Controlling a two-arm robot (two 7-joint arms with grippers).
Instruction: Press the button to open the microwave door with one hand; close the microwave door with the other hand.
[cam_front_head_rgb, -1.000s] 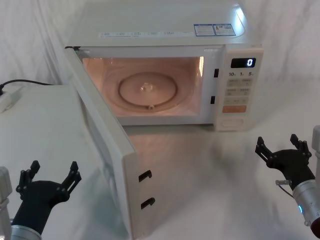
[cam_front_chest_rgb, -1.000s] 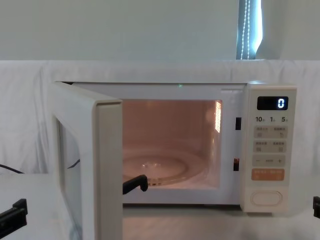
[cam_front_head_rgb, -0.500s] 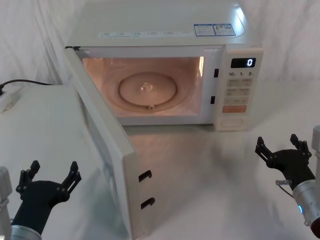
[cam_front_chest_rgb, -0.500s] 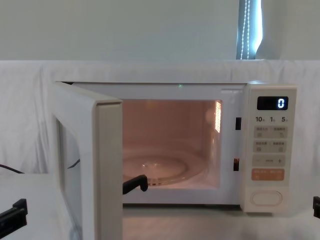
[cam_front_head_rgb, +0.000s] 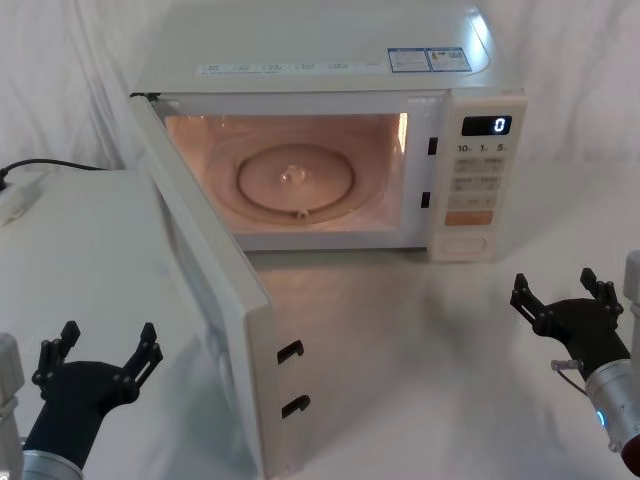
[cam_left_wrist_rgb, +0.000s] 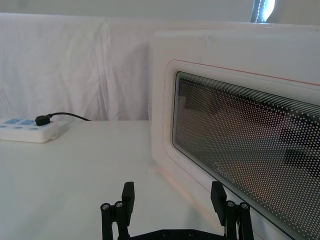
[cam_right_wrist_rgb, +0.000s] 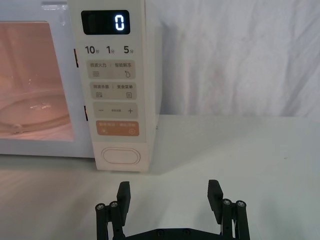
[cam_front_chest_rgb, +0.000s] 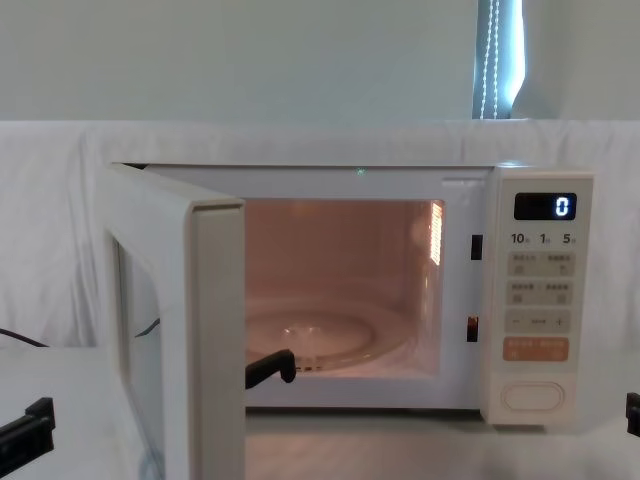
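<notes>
The cream microwave (cam_front_head_rgb: 320, 60) stands at the back of the table with its cavity lit and a glass turntable (cam_front_head_rgb: 295, 178) inside. The microwave door (cam_front_head_rgb: 215, 300) is swung wide open toward me on its left hinge; its dark glass window (cam_left_wrist_rgb: 250, 150) faces my left wrist camera. The pill-shaped button (cam_front_head_rgb: 465, 244) (cam_right_wrist_rgb: 120, 156) (cam_front_chest_rgb: 532, 397) sits at the bottom of the key panel, under the orange key. My left gripper (cam_front_head_rgb: 97, 355) (cam_left_wrist_rgb: 172, 197) hovers open near the table's front left, outside the door. Low at the front right, my right gripper (cam_front_head_rgb: 557, 290) (cam_right_wrist_rgb: 170, 194) stays open, well short of the button.
A white power strip (cam_left_wrist_rgb: 27, 131) with a black plug and cable (cam_front_head_rgb: 50, 165) lies at the far left of the table. White cloth hangs behind the table. Two black latch hooks (cam_front_head_rgb: 290, 378) stick out of the door's free edge.
</notes>
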